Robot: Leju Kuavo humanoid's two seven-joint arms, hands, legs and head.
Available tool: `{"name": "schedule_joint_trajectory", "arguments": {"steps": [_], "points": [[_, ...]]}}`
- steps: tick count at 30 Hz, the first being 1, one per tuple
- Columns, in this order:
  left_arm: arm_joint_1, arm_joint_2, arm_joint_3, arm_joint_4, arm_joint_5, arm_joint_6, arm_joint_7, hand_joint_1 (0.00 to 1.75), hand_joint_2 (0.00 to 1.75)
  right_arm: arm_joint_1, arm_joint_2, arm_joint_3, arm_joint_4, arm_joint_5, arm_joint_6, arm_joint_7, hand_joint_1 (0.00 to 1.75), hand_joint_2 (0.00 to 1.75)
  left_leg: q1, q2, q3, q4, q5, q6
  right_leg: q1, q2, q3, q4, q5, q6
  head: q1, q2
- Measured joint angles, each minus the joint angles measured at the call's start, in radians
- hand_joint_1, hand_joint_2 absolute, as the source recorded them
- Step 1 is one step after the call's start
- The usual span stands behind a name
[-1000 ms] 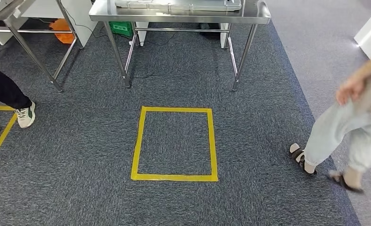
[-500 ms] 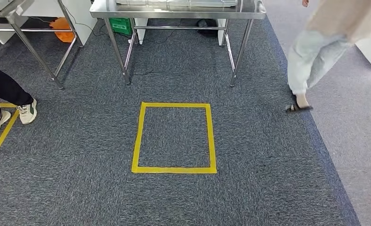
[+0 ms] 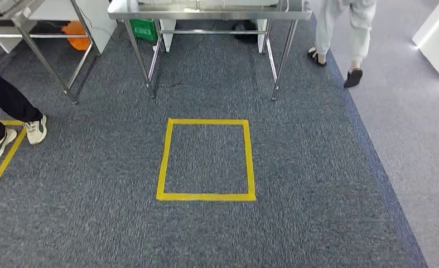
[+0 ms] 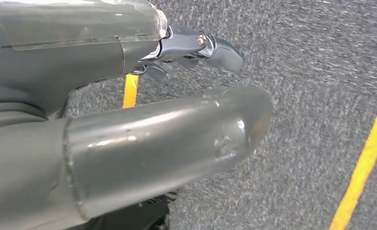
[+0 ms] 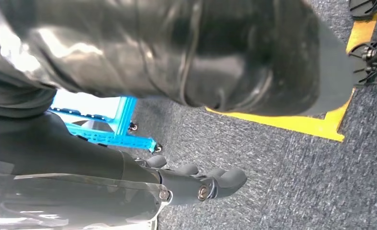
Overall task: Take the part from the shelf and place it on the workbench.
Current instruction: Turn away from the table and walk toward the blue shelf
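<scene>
**Both hands empty over the carpet, steel table ahead**

In the head view a yellow tape square [image 3: 206, 159] lies on the dark blue-grey carpet [image 3: 317, 167] at the centre of the frame. Above it, at the top centre, stands a steel table [image 3: 206, 14] on four thin legs; its tabletop is cut off by the frame's upper edge, and what lies on it cannot be told. A green crate [image 3: 144, 30] sits on the floor under the table's left end. A second steel table [image 3: 16, 17] shows at the upper left, with something orange [image 3: 75, 30] on the floor beneath it.

A person in dark trousers and white sneakers [image 3: 5, 120] stands at the left edge, beside a yellow tape line [image 3: 2, 167]. Another person in pale trousers and dark sandals [image 3: 342, 39] is at the upper right, just beside the table's right legs, where the carpet meets a lighter grey floor [image 3: 418, 128].

The left hand [image 4: 177, 105] hangs over the carpet, its thick thumb stretched out, the dark fingers [image 4: 220, 48] apart from it and grasping nothing; yellow tape runs beneath it. The right hand [image 5: 196, 184] likewise holds nothing, its fingers [image 5: 229, 177] lightly bent and spaced; a blue wheeled frame [image 5: 105, 127] stands on the carpet behind it.

The part cannot be made out, nor the shelf.
</scene>
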Motion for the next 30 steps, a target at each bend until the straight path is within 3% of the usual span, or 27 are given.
{"name": "schedule_joint_trajectory", "arguments": {"steps": [3,5,7,8,9,11,13,14,15,17,19,22,24,25,26,28,30], "points": [[0.002,0.001,0.002,0.0,0.003,-0.003,-0.003,0.0,0.0,-0.001,0.0,-0.017,0.0,-0.041,0.019,-0.028,0.0,0.0,0.006,-0.007,-0.008,-0.014,0.015,0.017,0.0,-0.002,-0.004,0.004,-0.002,0.017,0.0,0.0],[0.002,0.001,0.003,0.0,0.003,-0.005,-0.006,0.0,0.0,-0.001,-0.001,-0.028,0.0,-0.052,0.024,-0.037,0.0,0.0,0.01,-0.012,-0.013,-0.021,0.029,0.028,-0.002,0.003,-0.031,0.067,-0.053,0.026,0.0,0.0],[0.003,0.002,0.005,0.0,0.003,-0.006,-0.009,0.0,0.0,-0.001,0.0,-0.035,0.0,-0.053,0.024,-0.042,0.0,0.0,0.008,-0.018,-0.025,-0.02,0.037,0.033,-0.005,0.006,-0.077,0.184,-0.127,0.03,0.0,0.0],[0.004,0.002,0.005,0.0,0.003,-0.006,-0.009,0.0,0.0,-0.001,0.0,-0.038,0.0,-0.053,0.024,-0.043,0.0,0.0,0.007,-0.023,-0.03,-0.019,0.04,0.034,-0.006,0.006,-0.092,0.228,-0.145,0.031,0.0,0.0],[0.006,0.002,0.006,0.0,0.003,-0.006,-0.009,0.0,0.0,-0.001,0.0,-0.04,0.0,-0.052,0.024,-0.044,0.0,0.0,0.007,-0.029,-0.035,-0.016,0.043,0.033,-0.007,0.007,-0.092,0.242,-0.143,0.031,0.0,0.0],[0.007,0.003,0.006,0.0,0.001,-0.006,-0.01,0.0,0.0,-0.001,0.0,-0.041,0.0,-0.05,0.024,-0.045,0.0,0.0,0.007,-0.046,-0.042,-0.009,0.046,0.029,-0.009,0.014,-0.044,0.169,-0.091,0.028,0.0,0.0],[0.007,0.003,0.006,0.0,-0.002,-0.004,-0.012,0.0,0.0,0.0,-0.001,-0.041,0.0,-0.047,0.024,-0.045,0.0,0.0,0.007,-0.063,-0.05,0.001,0.047,0.023,-0.012,0.053,0.022,0.048,-0.047,0.022,0.0,0.0],[0.005,0.003,0.006,0.0,-0.005,-0.004,-0.015,0.0,0.0,0.0,-0.001,-0.041,0.0,-0.044,0.024,-0.045,0.0,0.0,0.006,-0.071,-0.055,0.004,0.049,0.017,-0.013,0.069,0.04,0.01,-0.038,0.019,0.0,0.0],[0.005,0.004,0.006,0.0,-0.007,-0.003,-0.018,0.0,0.0,-0.001,0.0,-0.041,0.0,-0.038,0.024,-0.045,0.0,0.0,0.006,-0.079,-0.06,0.006,0.051,0.011,-0.012,0.079,0.045,-0.004,-0.039,0.017,0.0,0.0],[0.005,0.007,0.006,0.0,-0.011,-0.002,-0.024,0.0,0.0,-0.003,0.0,-0.04,0.0,-0.025,0.023,-0.045,0.0,0.0,0.007,-0.097,-0.068,0.007,0.057,-0.003,-0.011,0.063,0.042,-0.007,-0.035,0.009,0.0,0.0],[0.008,0.009,0.006,0.0,-0.016,-0.003,-0.026,0.0,0.0,-0.004,0.001,-0.038,0.0,-0.013,0.023,-0.045,0.0,0.0,0.008,-0.081,-0.085,0.034,0.037,-0.012,-0.014,0.039,0.041,-0.013,-0.027,-0.007,0.0,0.0],[0.004,0.01,0.006,0.0,-0.022,-0.003,-0.03,0.0,0.0,0.0,0.001,-0.034,0.0,0.004,0.021,-0.044,0.0,0.0,0.009,-0.026,-0.16,0.202,-0.059,-0.023,-0.009,-0.001,0.033,-0.016,-0.021,-0.021,0.0,0.0],[0.005,0.011,0.006,0.0,-0.026,-0.003,-0.032,0.0,0.0,0.003,0.0,-0.023,0.0,0.032,0.02,-0.037,0.0,0.0,0.01,-0.016,-0.19,0.285,-0.084,-0.027,-0.004,-0.028,0.029,-0.014,-0.02,-0.022,0.0,0.0],[0.007,0.011,0.006,0.0,-0.029,-0.003,-0.032,0.0,0.0,0.003,-0.001,-0.011,0.0,0.047,0.02,-0.029,0.0,0.0,0.009,-0.012,-0.179,0.273,-0.07,-0.026,-0.002,-0.04,0.028,-0.012,-0.02,-0.022,-0.001,0.0],[0.008,0.011,0.006,0.0,-0.031,-0.003,-0.032,0.0,0.0,0.003,-0.001,0.005,0.0,0.06,0.021,-0.018,0.0,0.0,0.009,-0.004,-0.148,0.223,-0.041,-0.022,0.0,-0.052,0.028,-0.011,-0.021,-0.022,0.0,0.0],[0.006,0.012,0.006,0.0,-0.032,-0.003,-0.033,0.0,0.0,0.003,-0.002,0.044,0.001,0.068,0.023,0.0,0.0,0.0,0.002,0.036,-0.071,0.082,0.012,-0.009,0.005,-0.073,0.029,-0.009,-0.022,-0.02,0.0,0.0],[0.003,0.012,0.006,0.0,-0.033,-0.003,-0.033,0.0,0.0,0.004,-0.002,0.078,0.001,0.069,0.024,0.01,0.0,0.0,-0.008,0.063,-0.036,0.009,0.028,0.004,0.009,-0.091,0.028,-0.007,-0.023,-0.012,0.0,0.0]]}}
